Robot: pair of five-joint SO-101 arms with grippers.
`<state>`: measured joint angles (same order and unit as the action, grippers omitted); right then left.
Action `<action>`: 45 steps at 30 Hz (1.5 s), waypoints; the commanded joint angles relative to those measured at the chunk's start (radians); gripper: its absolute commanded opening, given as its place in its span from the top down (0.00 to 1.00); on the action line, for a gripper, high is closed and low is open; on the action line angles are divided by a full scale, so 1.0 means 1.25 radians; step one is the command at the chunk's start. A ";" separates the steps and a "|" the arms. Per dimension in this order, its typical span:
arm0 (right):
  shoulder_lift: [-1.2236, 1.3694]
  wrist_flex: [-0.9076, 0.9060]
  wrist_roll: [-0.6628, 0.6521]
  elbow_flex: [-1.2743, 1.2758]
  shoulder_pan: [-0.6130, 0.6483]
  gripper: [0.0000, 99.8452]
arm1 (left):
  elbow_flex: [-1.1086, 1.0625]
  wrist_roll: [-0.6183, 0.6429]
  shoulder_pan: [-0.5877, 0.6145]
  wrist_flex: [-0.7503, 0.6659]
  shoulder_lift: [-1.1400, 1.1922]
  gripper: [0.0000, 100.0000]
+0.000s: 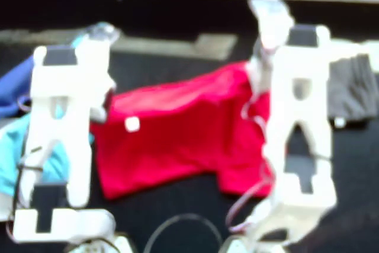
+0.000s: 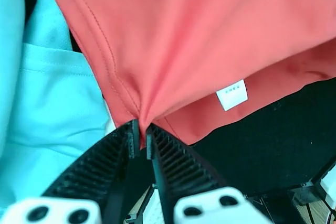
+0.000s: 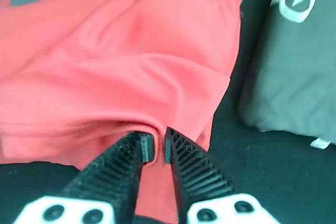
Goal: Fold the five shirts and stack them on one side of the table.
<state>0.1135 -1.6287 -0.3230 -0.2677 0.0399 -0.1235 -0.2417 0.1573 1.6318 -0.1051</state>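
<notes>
There are a red shirt (image 1: 177,128), turquoise shirt (image 2: 47,129), blue shirt (image 1: 12,84) and white-printed grey shirt (image 3: 294,66).

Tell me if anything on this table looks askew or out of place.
The red shirt lies skewed and rumpled across the middle of the table. Its lower edge slants, and it is bunched where the left claw and the right claw each pinch it. The light blue shirt sits crumpled beside it. Nothing looks damaged.
</notes>
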 commanded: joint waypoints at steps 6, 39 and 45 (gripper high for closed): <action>-0.370 0.138 -0.065 0.554 -0.050 0.99 | -0.160 0.001 -0.014 -0.052 -0.096 0.99; -0.548 0.206 -0.346 0.848 -0.251 0.99 | -0.430 0.000 -0.105 -0.152 -0.109 0.99; -0.542 0.206 -0.346 0.848 -0.251 0.99 | -0.462 -0.052 -0.105 -0.130 -0.105 0.99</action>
<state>-0.5462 -1.3817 -0.7449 0.8247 -0.2593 -0.6943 -0.2662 0.0361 1.4538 -0.2048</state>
